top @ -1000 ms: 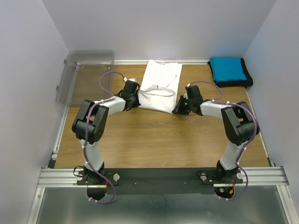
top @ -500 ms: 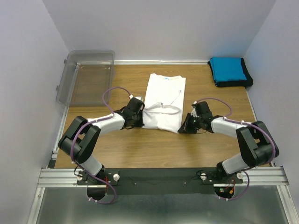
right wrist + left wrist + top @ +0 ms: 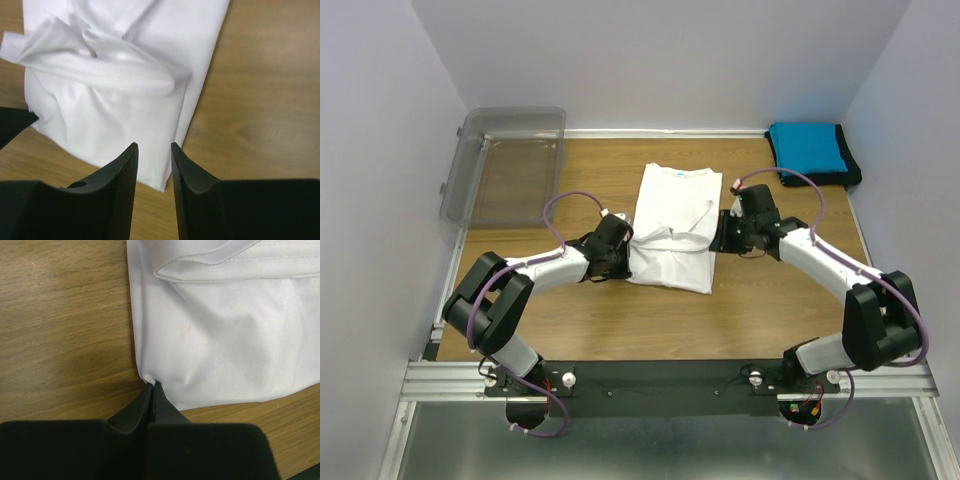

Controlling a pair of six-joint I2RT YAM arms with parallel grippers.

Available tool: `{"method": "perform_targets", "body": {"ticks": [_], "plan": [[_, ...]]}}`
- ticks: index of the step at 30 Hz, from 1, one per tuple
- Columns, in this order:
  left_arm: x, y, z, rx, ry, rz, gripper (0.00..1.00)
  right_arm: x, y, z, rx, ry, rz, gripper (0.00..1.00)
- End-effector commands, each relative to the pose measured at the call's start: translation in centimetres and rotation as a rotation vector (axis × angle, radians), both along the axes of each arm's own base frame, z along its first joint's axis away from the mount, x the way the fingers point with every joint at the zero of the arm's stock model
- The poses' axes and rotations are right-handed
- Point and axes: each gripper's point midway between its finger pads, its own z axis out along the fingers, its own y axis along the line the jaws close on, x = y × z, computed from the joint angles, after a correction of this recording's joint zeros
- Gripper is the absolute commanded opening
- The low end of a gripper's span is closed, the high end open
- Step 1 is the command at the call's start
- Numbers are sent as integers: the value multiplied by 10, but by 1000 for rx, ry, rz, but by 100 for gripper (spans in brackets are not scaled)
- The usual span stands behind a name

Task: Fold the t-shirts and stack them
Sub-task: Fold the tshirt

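Top external view has the white t-shirt (image 3: 672, 228) lying mid-bench as a narrow lengthwise panel. Its neck label (image 3: 678, 171) is at the 12 o'clock end, and a loose ridge of cloth crosses its middle. The blue t-shirt (image 3: 807, 148) sits folded on the black t-shirt (image 3: 855, 175) in the bench's (image 3: 620, 320) 1 o'clock corner, well apart from the work. That pile reads as the stack the white one should join. The clear bin (image 3: 510, 160) stands at 10 o'clock and plays no part here.

The left claw (image 3: 152, 388) is closed tight on the white shirt's edge at about 8 o'clock, low against the wood. The cloth puckers where the tips bite. My judgement is that this pinch pins that side so the panel keeps its shape, or readies it for lifting into the next fold.

The right claw (image 3: 153, 147) is at the shirt's 3 o'clock edge with its tips a narrow gap apart, holding nothing. The folded edge lies just beyond them. It looks free to take a fresh hold there, matching the left so that both sides travel together.

The crumpled ridge in the middle suggests the fold is only partly made. It may need flattening before the shirt goes onto the pile.
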Motion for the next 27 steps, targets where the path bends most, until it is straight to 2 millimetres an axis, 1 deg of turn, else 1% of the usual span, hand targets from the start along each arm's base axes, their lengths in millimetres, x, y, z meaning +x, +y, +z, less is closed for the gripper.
{"method": "perform_targets", "body": {"ticks": [1,2,3,6,9,10,13,14,19,22,25,27], "plan": [[-51,36,-36,151,194,-21,4,26,-14,1,-172,-83,115,42],[-51,35,-35,149,191,-21,4,29,-12,1,-178,-88,144,45],[-50,35,-33,146,186,-24,4,36,-10,2,-197,-98,190,55],[-50,35,-32,147,183,-26,4,41,-6,2,-215,-108,260,60],[-49,34,-31,150,179,-34,4,43,-7,3,-248,-140,350,68],[-48,34,-31,149,177,-34,4,43,-6,2,-263,-159,409,69],[-47,34,-32,155,180,-39,4,45,-7,-3,-304,-166,476,69],[-48,34,-33,156,181,-47,4,48,-5,-2,-310,-175,491,69],[-46,32,-32,159,176,-60,4,47,0,-12,-358,-173,623,69],[-47,32,-33,160,180,-72,4,47,2,-18,-380,-167,670,68],[-48,32,-33,159,183,-76,4,44,9,-21,-400,-171,720,67],[-48,32,-34,158,186,-76,4,46,11,-23,-418,-173,734,67]]}}
